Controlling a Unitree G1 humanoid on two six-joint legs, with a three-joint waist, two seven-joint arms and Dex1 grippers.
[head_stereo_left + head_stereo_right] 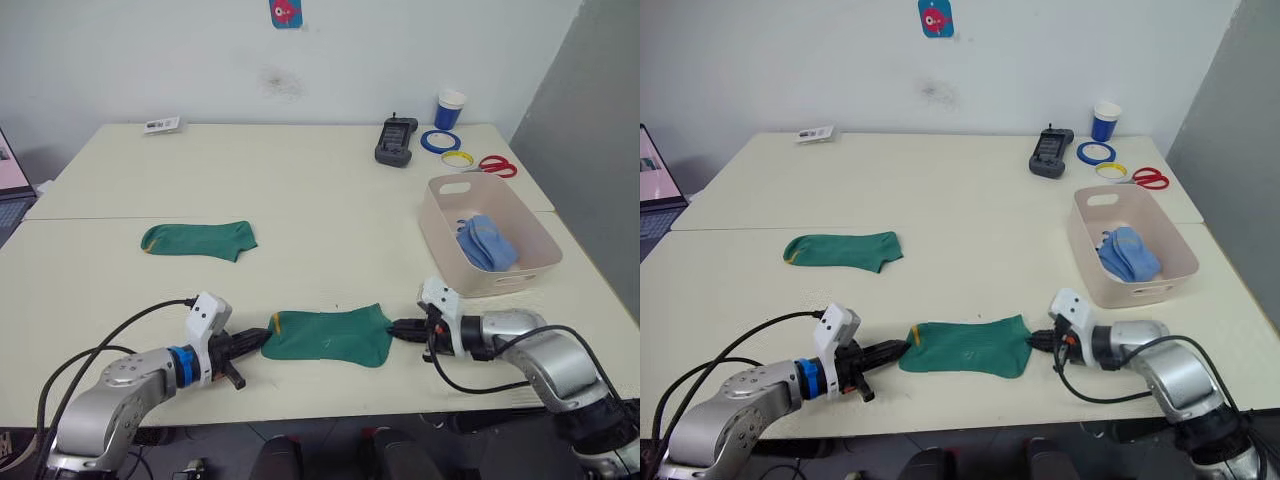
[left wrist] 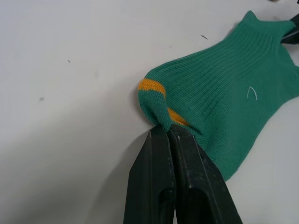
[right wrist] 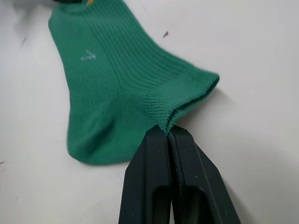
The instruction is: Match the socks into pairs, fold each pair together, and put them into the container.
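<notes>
On my feed, my left arm (image 1: 110, 395) is a rounded silver-grey shell, ending in a bright blue ring (image 1: 179, 363) at the wrist, just behind a white boxy camera housing (image 1: 208, 316). Black cables (image 1: 120, 335) loop out of that housing and back along the forearm. My left gripper (image 1: 262, 341) has two slim, matte black fingers. My right arm (image 1: 545, 362) is the same silver-grey, with its own white housing (image 1: 438, 297), a black cable (image 1: 470, 385) and black fingers on my right gripper (image 1: 396, 326).
</notes>
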